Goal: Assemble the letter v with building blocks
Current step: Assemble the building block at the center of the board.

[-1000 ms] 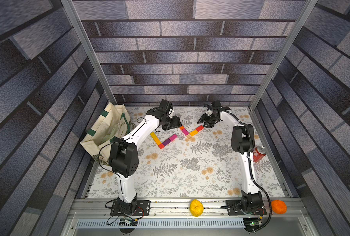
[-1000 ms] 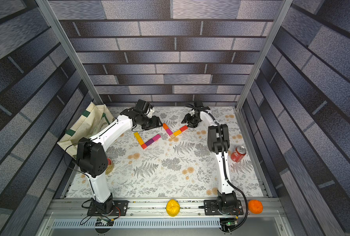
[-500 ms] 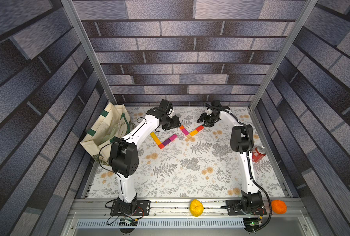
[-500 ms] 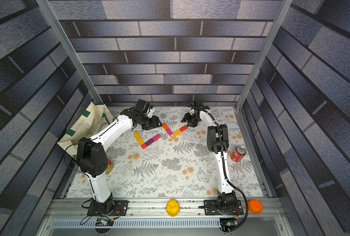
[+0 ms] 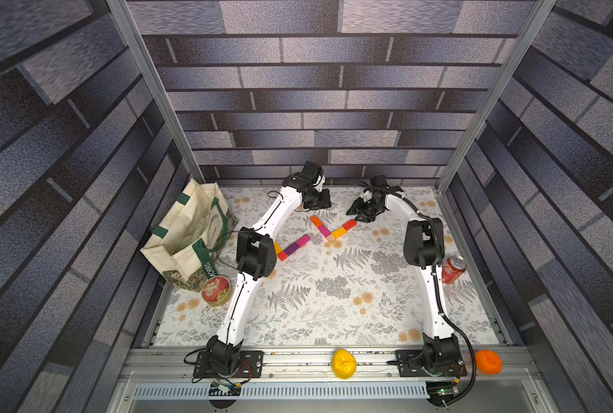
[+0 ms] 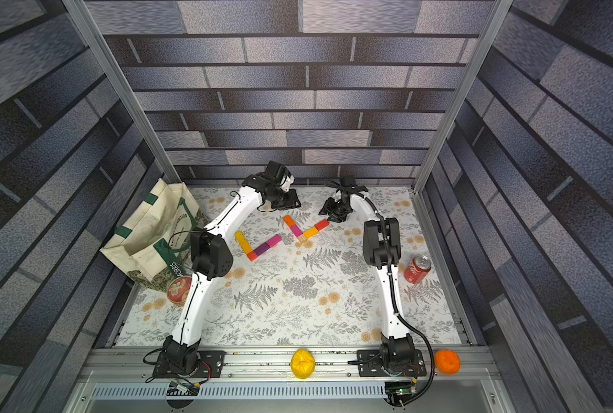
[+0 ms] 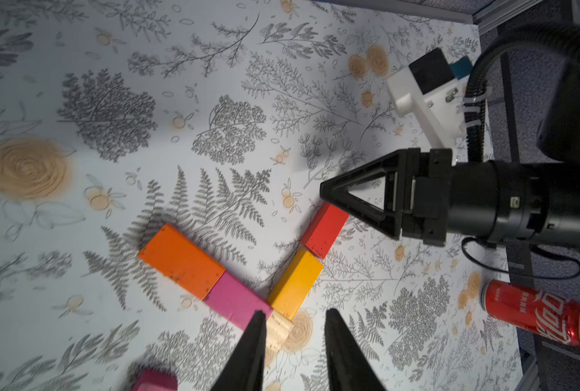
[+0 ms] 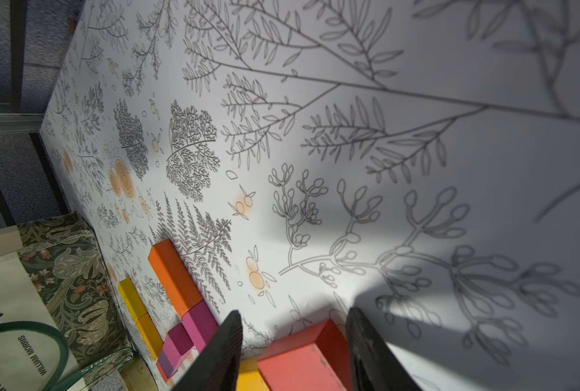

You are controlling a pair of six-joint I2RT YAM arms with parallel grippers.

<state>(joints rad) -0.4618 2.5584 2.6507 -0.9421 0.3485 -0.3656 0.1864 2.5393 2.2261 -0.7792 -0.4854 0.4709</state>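
Observation:
Five building blocks lie as a V: orange (image 7: 180, 259), magenta (image 7: 236, 299), a wood cube (image 7: 278, 330) at the point, yellow-orange (image 7: 295, 282) and red (image 7: 324, 230). In both top views this V (image 5: 331, 229) (image 6: 302, 229) sits mid-back. A second angle of yellow, red, purple and magenta blocks (image 6: 258, 247) lies to its left. My right gripper (image 8: 292, 323) (image 5: 356, 214) is open, its fingers either side of the red block's (image 8: 302, 359) far end with table showing beside one finger. My left gripper (image 7: 295, 313) (image 5: 324, 204) hangs open behind the orange block, holding nothing.
A cream tote bag (image 5: 190, 243) and a round tin (image 5: 215, 290) stand at the left. At the right edge there is a red soda can (image 5: 453, 268). A yellow lump (image 5: 344, 363) and an orange lump (image 5: 488, 361) rest on the front rail. The back wall is close behind both grippers.
The left gripper's jaws have narrowed but still stand apart. The left arm has moved, the right has hardly shifted, and the blocks lie as before.

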